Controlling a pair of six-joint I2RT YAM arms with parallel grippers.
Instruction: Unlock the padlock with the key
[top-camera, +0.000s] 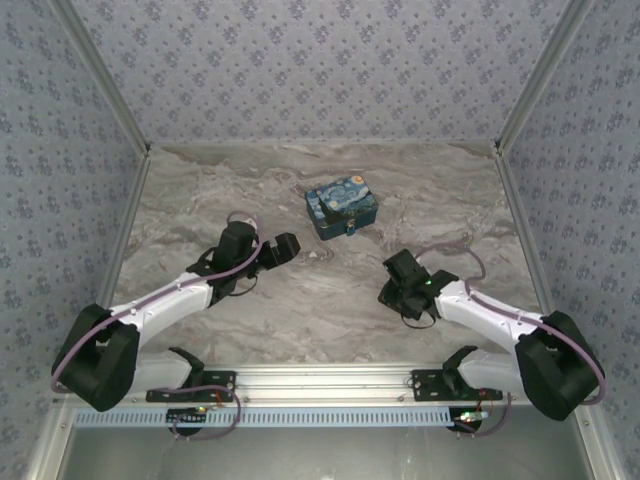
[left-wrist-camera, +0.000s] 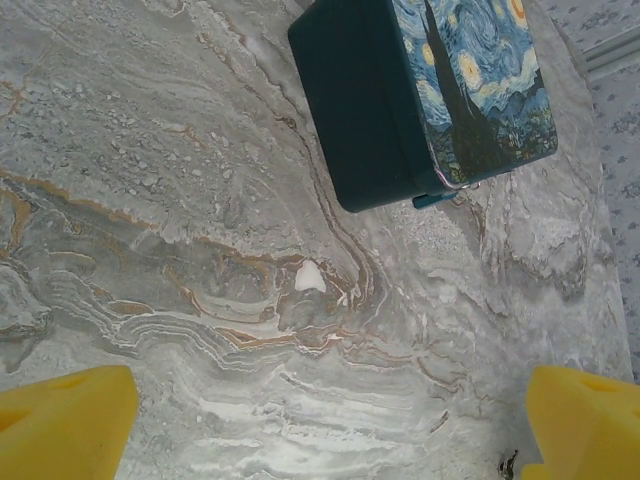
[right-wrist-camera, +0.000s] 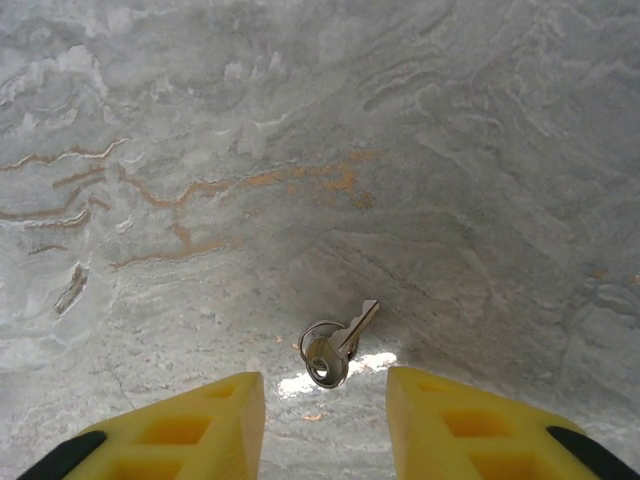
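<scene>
The small silver key (right-wrist-camera: 335, 345) on its wire ring lies flat on the marble table, its blade pointing up-right. My right gripper (right-wrist-camera: 325, 420) hangs open just above it, with one yellow finger (right-wrist-camera: 190, 430) on each side of the key and neither touching it. The tiny teal padlock (left-wrist-camera: 435, 200) peeks out from under the front edge of the swirl-painted box (left-wrist-camera: 420, 90); its shackle is mostly hidden. In the top view the padlock (top-camera: 352, 231) sits at the box's near side. My left gripper (left-wrist-camera: 320, 440) is open over bare table, short of the box and holding nothing.
The blue-and-yellow box (top-camera: 341, 208) stands at the middle back of the table. Patterned walls and metal rails (top-camera: 520, 110) close in the left, right and far sides. My left gripper (top-camera: 285, 247) and right gripper (top-camera: 398, 280) are well apart.
</scene>
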